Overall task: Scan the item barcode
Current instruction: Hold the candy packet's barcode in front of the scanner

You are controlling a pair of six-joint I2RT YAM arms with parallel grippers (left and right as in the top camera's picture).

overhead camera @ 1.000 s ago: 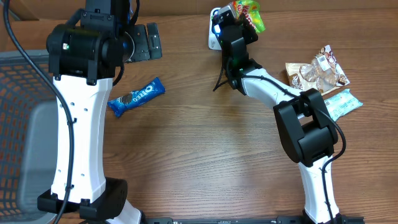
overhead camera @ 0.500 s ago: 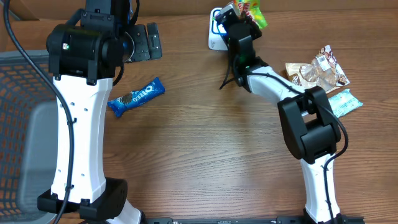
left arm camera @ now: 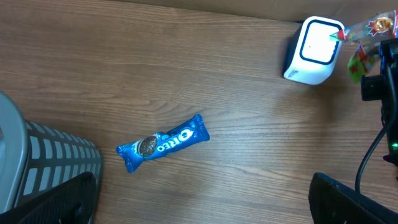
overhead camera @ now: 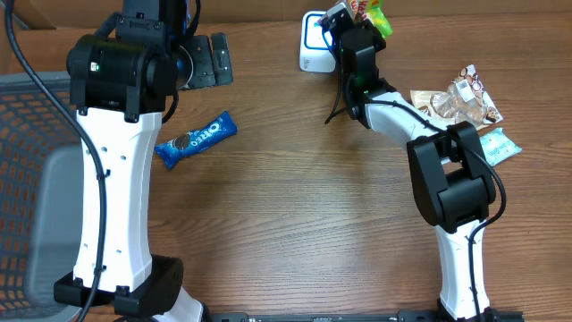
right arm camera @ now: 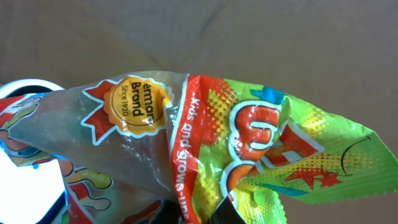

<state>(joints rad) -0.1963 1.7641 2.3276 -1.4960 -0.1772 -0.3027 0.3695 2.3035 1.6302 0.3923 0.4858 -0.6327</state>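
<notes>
Candy bag (overhead camera: 375, 12), pinched tight in your right pincer (overhead camera: 360, 20) at the frame's top edge, has slid rightward off the white scanner (overhead camera: 315, 45), so the scan pass looks nearly finished, while your left pincer (overhead camera: 211, 60) hangs wide and empty.

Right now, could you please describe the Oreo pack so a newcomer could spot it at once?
On the wooden table, look just right of the left arm's white column in the overhead view. There the Oreo pack lies alone, at a slant. It is the only dark blue wrapper, with white lettering, far from the snack packs at the right edge.
</notes>
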